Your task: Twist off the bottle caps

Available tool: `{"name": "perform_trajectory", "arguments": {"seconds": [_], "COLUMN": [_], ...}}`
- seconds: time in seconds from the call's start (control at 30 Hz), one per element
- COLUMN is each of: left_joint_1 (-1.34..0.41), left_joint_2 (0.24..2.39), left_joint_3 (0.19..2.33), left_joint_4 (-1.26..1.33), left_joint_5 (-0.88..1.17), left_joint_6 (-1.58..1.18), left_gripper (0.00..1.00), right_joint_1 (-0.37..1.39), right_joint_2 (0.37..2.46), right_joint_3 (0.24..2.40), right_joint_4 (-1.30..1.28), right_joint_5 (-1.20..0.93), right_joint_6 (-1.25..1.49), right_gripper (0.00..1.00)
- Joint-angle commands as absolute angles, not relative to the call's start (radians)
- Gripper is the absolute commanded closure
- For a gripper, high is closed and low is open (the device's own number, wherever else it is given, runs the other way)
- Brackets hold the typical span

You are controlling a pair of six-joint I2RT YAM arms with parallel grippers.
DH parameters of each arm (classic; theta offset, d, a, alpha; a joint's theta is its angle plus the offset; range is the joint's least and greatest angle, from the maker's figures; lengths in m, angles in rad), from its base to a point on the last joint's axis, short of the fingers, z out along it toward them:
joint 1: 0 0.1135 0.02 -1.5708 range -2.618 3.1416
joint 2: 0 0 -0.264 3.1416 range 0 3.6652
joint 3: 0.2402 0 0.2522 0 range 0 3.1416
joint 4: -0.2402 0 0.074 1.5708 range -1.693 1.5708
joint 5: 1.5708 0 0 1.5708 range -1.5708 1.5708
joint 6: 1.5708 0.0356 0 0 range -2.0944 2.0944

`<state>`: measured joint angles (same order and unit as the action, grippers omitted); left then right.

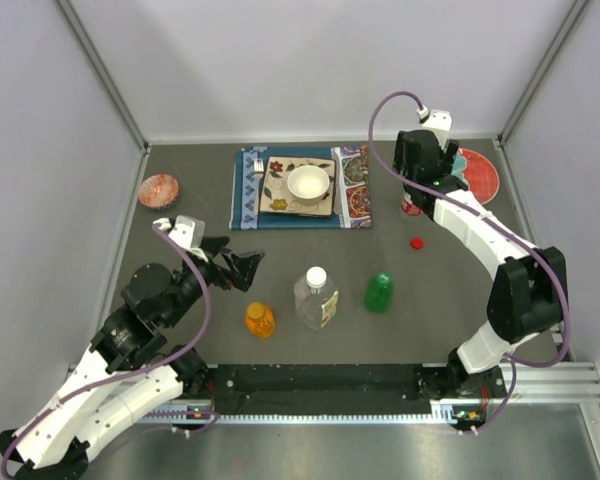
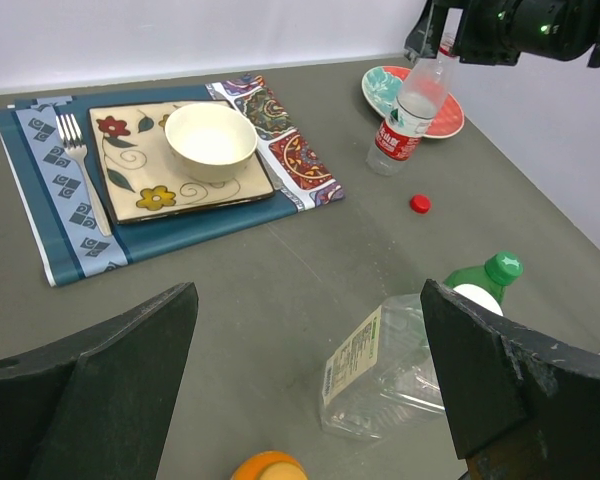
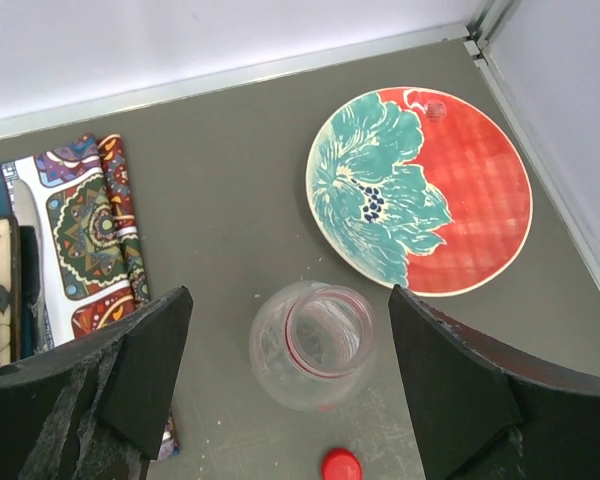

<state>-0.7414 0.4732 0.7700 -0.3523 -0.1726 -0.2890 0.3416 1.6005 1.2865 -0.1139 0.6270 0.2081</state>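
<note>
Red cap (image 1: 417, 242) off, right hand (image 3: 288, 310) wide above the red-label bottle (image 3: 315, 345); left hand (image 2: 308, 320) wide, nearest the upright orange bottle (image 1: 260, 319) toward the counter's near edge.

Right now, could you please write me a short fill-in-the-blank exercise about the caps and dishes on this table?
1. The loose cap lying beside the small open bottle is coloured ___.
2. The larger clear bottle wears a screw top coloured ___.
3. The white bowl sits on a square ___.
Missing words: red; white; plate.
</note>
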Motion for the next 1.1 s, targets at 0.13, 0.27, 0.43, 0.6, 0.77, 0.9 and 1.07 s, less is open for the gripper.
{"name": "perform_trajectory", "arguments": {"seconds": [0.13,0.27,0.43,0.6,0.77,0.9,1.07], "left_joint_1": [-0.742,-0.742,-0.742,-0.742,-0.742,-0.742,-0.742], "left_joint_2": [0.474,0.485,0.509,0.52,0.505,0.499,0.486], "left_joint_3": [0.77,0.767,0.788,0.818,0.808,0.802,0.802], "left_joint_4": [-0.296,-0.284,-0.299,-0.333,-0.337,-0.351,-0.368], "left_joint_5": [-0.169,-0.17,-0.201,-0.273,-0.31,-0.308,-0.308], "left_joint_6": [-0.284,-0.284,-0.267,-0.261,-0.262,-0.271,-0.273], "left_gripper": [0.01,0.01,0.01,0.01,0.01,0.01,0.01], "right_joint_1": [0.359,0.445,0.679,0.893,0.994,1.026,1.078], "right_joint_2": [1.333,1.177,1.062,1.055,1.064,1.075,1.092], "right_joint_3": [1.414,1.339,1.203,1.149,1.105,1.063,1.055], "right_joint_4": [-0.281,-0.282,-0.27,-0.35,-0.339,-0.302,-0.273], "right_joint_5": [0.591,0.421,0.1,0.092,0.095,0.103,0.117], "right_joint_6": [0.314,0.313,0.218,0.216,0.259,0.294,0.308], "right_gripper": [0.19,0.2,0.21,0.2,0.18,0.18,0.18]}}
